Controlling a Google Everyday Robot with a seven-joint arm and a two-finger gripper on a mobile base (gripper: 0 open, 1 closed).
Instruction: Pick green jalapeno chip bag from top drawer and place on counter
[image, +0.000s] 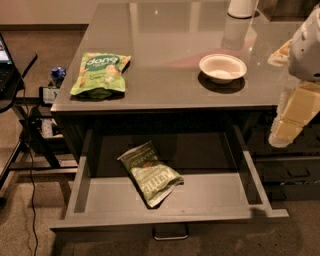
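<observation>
Pulled out in front, the top drawer (210, 195) holds the green jalapeno chip bag (150, 173), laid flat near its middle. On the desk (165, 45) a brighter green bag (101, 74) and a white bowl (223, 68) are set. The gripper (291, 120) is seen at the right edge; it is open and empty.

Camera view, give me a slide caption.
Open top drawer holds the green jalapeno chip bag; gripper hangs at frame right, beside the counter.

bag (150, 174): olive-green, crinkled, lay flat and slanted in drawer
drawer (165, 214): grey, stood open
counter (165, 75): grey, glossy
gripper (291, 119): hung at counter's right end
</observation>
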